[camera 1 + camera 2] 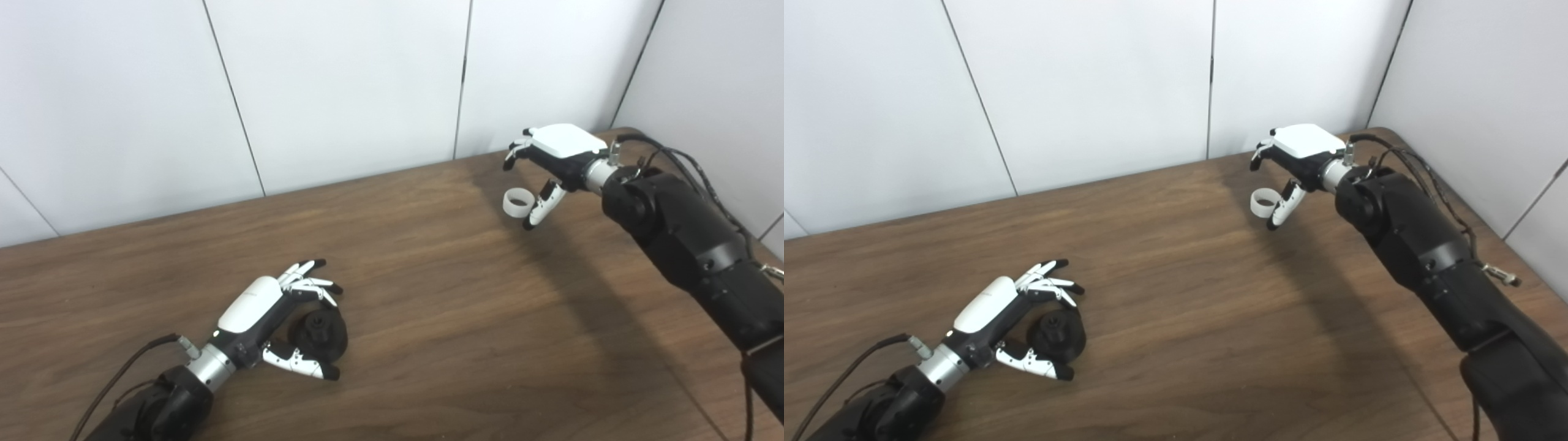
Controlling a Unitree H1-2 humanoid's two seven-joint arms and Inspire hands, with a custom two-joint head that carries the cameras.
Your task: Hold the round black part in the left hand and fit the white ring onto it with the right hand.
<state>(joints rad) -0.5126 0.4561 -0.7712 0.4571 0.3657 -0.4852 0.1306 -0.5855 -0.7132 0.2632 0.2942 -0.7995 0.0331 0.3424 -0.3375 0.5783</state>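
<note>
The left hand (263,318) lay low on the brown wooden table (429,318), its fingers (306,278) spread wide around the round black part (318,334) resting there, ungripped. The right hand (554,165) hovered near the far corner, fingers loosely parted above the small white ring (517,203); whether its thumb touched the ring was unclear.

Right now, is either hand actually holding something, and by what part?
Neither clearly grips yet. The left hand cups around the round black part on the table, fingers apart. The white ring sits by the right hand's thumb; contact cannot be told.
</note>
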